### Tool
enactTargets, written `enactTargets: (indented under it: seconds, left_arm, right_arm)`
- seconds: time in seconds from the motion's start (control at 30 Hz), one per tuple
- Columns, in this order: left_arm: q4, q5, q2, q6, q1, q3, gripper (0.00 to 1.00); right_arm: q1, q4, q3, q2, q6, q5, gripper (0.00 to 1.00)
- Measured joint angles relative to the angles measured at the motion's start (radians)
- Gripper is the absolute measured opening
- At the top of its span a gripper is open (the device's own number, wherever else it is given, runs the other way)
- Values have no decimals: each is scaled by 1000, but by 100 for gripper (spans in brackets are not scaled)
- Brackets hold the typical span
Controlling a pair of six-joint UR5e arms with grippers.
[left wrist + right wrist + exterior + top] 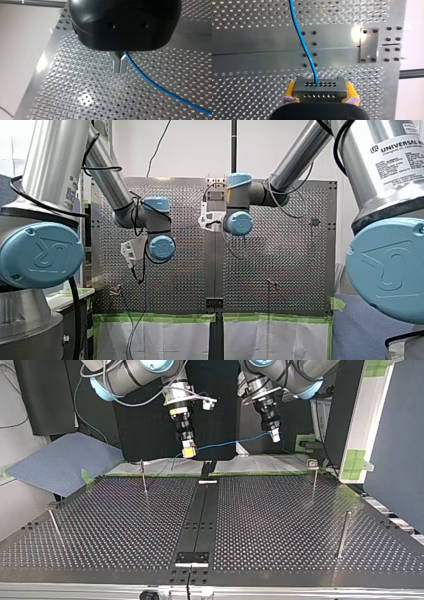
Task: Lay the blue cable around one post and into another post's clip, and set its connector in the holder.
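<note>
In the top view, my right gripper [188, 451] hangs at the left, its yellow pads [351, 91] clamped on the dark grey perforated connector block [319, 87]. From there the thin blue cable [230, 442] hangs aloft, well above the perforated metal table [280, 510]. Its long axis runs crosswise, rising slightly rightward to my left gripper [274, 436], whose metal fingers [117, 63] are pinched tight on it. The slim metal post with a clip on top [314, 477] stands below and just right of that gripper (so my left arm is the nearer one, I judge).
</note>
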Motion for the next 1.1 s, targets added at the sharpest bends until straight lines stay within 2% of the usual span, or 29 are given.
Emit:
enactTargets:
  seconds: [0.13, 0.4, 0.6, 0.83, 1.1]
  left_arm:
    - [-34, 6, 30, -12, 27, 34, 0]
    - [-106, 54, 101, -9, 97, 106, 0]
    - [-157, 58, 152, -24, 147, 129, 0]
    - [-218, 59, 212, -54, 208, 147, 0]
    - [-288, 61, 283, -63, 279, 209, 0]
  right_arm:
    - [4, 33, -31, -7, -4, -8, 0]
    - [4, 98, -95, -7, -14, -16, 0]
    - [6, 128, -129, -7, -18, -26, 0]
    - [7, 165, -175, -7, -33, -40, 0]
    - [11, 199, -223, -6, -47, -53, 0]
